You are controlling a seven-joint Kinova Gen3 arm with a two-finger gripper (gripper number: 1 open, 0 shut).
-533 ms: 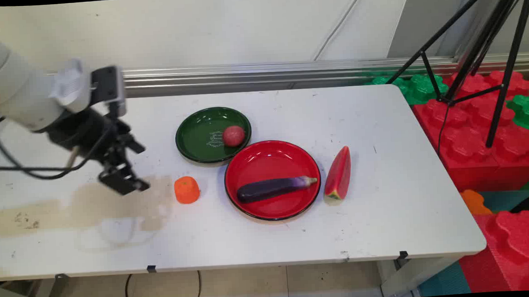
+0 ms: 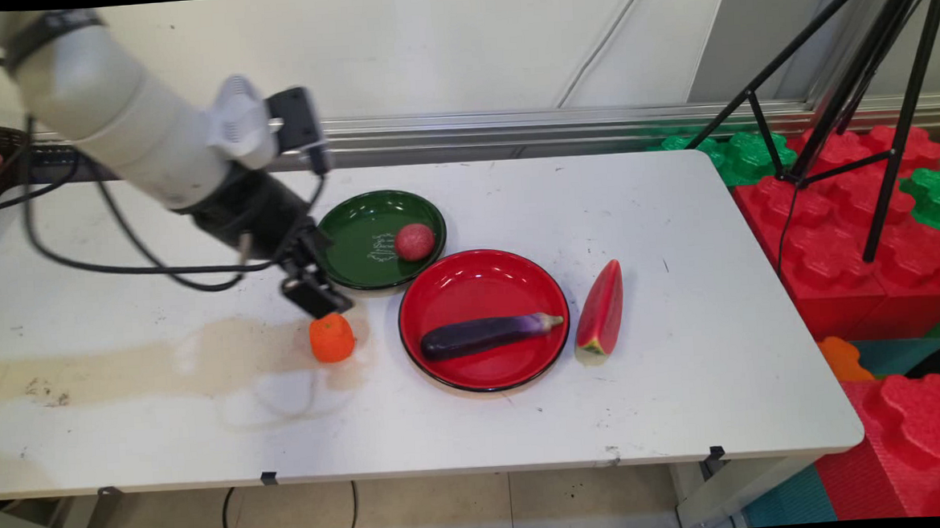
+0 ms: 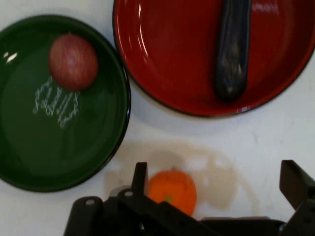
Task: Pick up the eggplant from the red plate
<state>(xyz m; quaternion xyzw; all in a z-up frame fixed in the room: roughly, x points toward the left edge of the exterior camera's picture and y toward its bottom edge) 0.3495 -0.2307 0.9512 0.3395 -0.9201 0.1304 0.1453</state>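
My gripper [image 2: 319,298] hangs high above the small orange fruit [image 2: 331,337] on the white table [image 2: 685,381]. In the hand view the gripper [image 3: 216,179] stands open, and the orange fruit [image 3: 172,191] lies close to its left finger [image 3: 140,178], untouched. Right of it, a red plate [image 2: 447,285] holds a purple eggplant [image 2: 486,335]. Behind, a green plate [image 2: 356,242] carries a red apple [image 2: 414,241]. The hand view also shows the green plate [image 3: 29,147], the apple [image 3: 73,61], the red plate [image 3: 172,49] and the eggplant [image 3: 231,49].
A watermelon slice [image 2: 603,312] lies right of the red plate. Red and green foam blocks [image 2: 854,220] and a black tripod [image 2: 872,98] stand off the table's right end. The arm's brownish shadow falls on the table's left part.
The arm has swung right and toward the back, carrying the gripper from the shadowed left area to high above the orange fruit. The objects on the table have not moved.
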